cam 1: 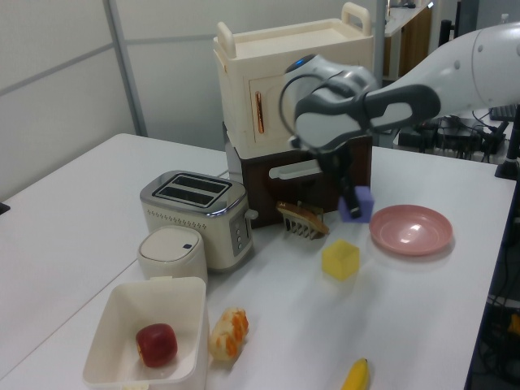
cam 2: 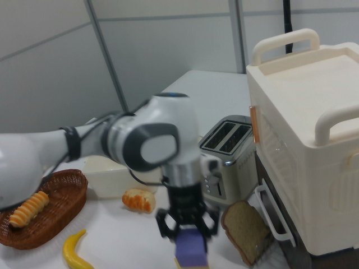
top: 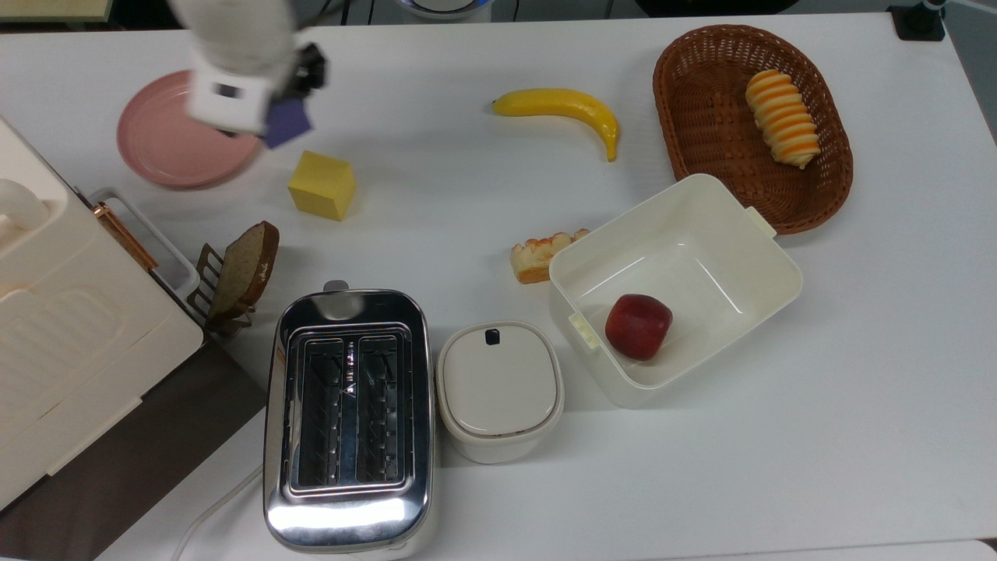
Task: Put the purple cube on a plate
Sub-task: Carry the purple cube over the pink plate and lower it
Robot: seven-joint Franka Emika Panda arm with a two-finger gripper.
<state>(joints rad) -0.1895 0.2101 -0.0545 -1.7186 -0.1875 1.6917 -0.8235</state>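
- The purple cube (top: pixel 287 122) was held between the two fingers of the claw (top: pixel 290 109), lifted clear of the table (top: pixel 498 101), and the claw was closed on its sides.
- In the left view the cube (cam 1: pixel 357 204) hung below the claw (cam 1: pixel 353 197), in the air, just beside the near edge of the pink plate (cam 1: pixel 411 229), on the left view's left of it.
- In the right view the claw (cam 2: pixel 188 231) pointed straight down, with the cube (cam 2: pixel 190 248) gripped at its tip.
- In the top view the cube sat over the plate's rim (top: pixel 167 152), on the top view's right side of it; the middle of the plate lay further to the top view's left and a little down.
- I judge that the cube was not yet above the middle of the plate, so the coming move called for a short carry toward the top view's left, then a lowering.
- The yellow cube (top: pixel 322 185) stood on the table near the plate, below the claw in the top view, apart from the carried cube.
- The slice of bread (top: pixel 245 269) in its rack, the toaster (top: pixel 348 417) and the banana (top: pixel 565 109) stood further away and, I think, out of the path.
- A risk I see: if released too early, the cube could land on the raised rim and roll off.
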